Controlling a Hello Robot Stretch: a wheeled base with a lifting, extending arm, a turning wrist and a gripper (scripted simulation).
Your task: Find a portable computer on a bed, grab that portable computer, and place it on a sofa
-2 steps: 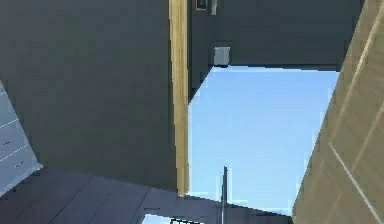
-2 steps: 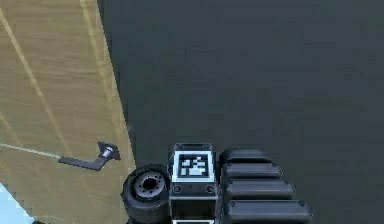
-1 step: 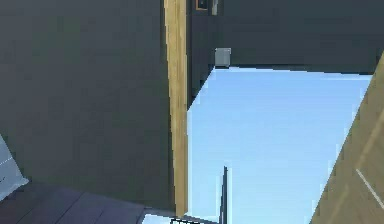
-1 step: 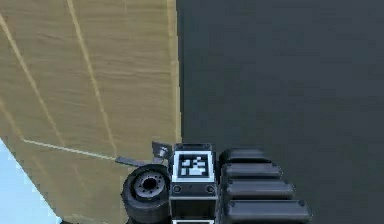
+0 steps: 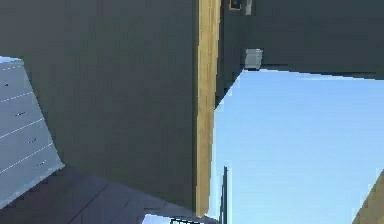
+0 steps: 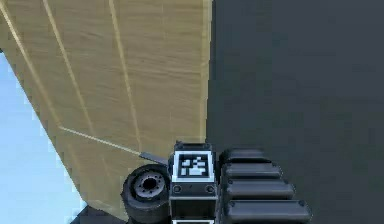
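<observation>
A pale blue floor takes up the forward view's right, with a tall wooden board [image 5: 207,100] along its left side. At that view's bottom edge a thin dark sliver [image 5: 225,195] stands upright beside a pale strip [image 5: 178,217]; I cannot tell what they are. In the arm side view the gripper [image 6: 148,193] is a dark round body at the bottom, left of a white marker square [image 6: 195,165], in front of the wooden board [image 6: 120,90]. Its far end is hard to make out, so I cannot tell whether it holds anything.
White drawers [image 5: 22,120] stand at the forward view's left on dark floor [image 5: 90,200]. A dark grey wall [image 5: 110,80] rises behind them. A small grey box [image 5: 253,58] sits at the pale blue floor's far edge. Dark wall [image 6: 300,80] covers the arm side view's right.
</observation>
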